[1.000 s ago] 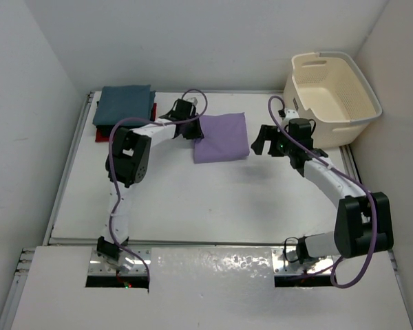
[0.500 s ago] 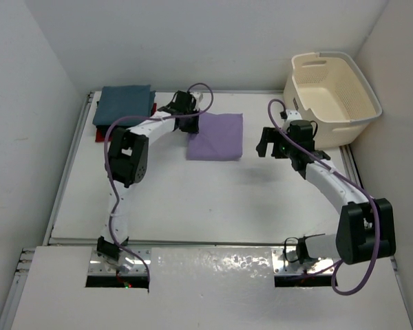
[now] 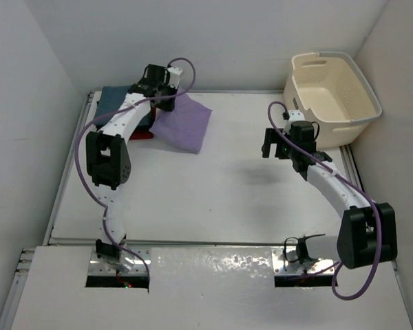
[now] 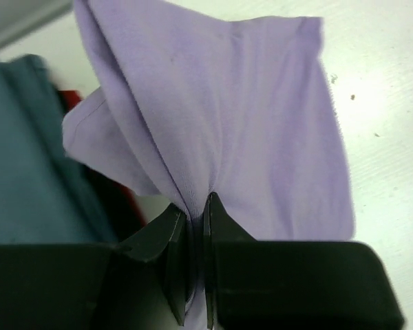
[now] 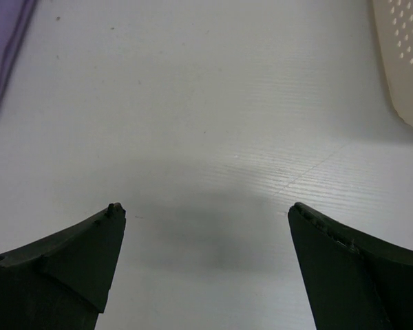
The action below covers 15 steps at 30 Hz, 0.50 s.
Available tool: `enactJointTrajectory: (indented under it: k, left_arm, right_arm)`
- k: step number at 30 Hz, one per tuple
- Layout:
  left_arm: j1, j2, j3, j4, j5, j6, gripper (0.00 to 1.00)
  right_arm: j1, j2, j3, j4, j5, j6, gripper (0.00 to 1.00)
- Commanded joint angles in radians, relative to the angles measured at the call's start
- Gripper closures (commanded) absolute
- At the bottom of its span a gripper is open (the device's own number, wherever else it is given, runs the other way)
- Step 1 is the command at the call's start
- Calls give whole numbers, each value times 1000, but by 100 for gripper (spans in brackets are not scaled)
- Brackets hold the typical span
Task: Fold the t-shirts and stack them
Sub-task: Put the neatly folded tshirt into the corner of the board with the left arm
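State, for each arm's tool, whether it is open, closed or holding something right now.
Left tool: closed, pinching a fold of the lavender t-shirt.
Right tool: open, holding nothing.

The lavender t-shirt [image 3: 184,124] is plain, unpatterned. The teal-blue t-shirt [image 3: 113,96] lies over a red t-shirt [image 4: 69,102] (only a sliver shows), perhaps with black between. The basket [image 3: 358,89] is cream, dotted with perforations; the table [image 3: 213,192] is white.
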Motion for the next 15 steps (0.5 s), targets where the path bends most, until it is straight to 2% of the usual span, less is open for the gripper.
enactJointTrajectory:
  k: [1, 8, 15]
  left_arm:
    - [21, -95, 92, -26, -35, 76, 100]
    - [73, -104, 224, -110, -38, 125, 100]
    - [91, -167, 230, -72, -99, 204, 100]
  right_arm:
    - [-3, -36, -4, 12, 44, -30, 1]
    - [-3, -35, -11, 15, 63, -32, 1]
    - [-3, -30, -12, 17, 66, -29, 1]
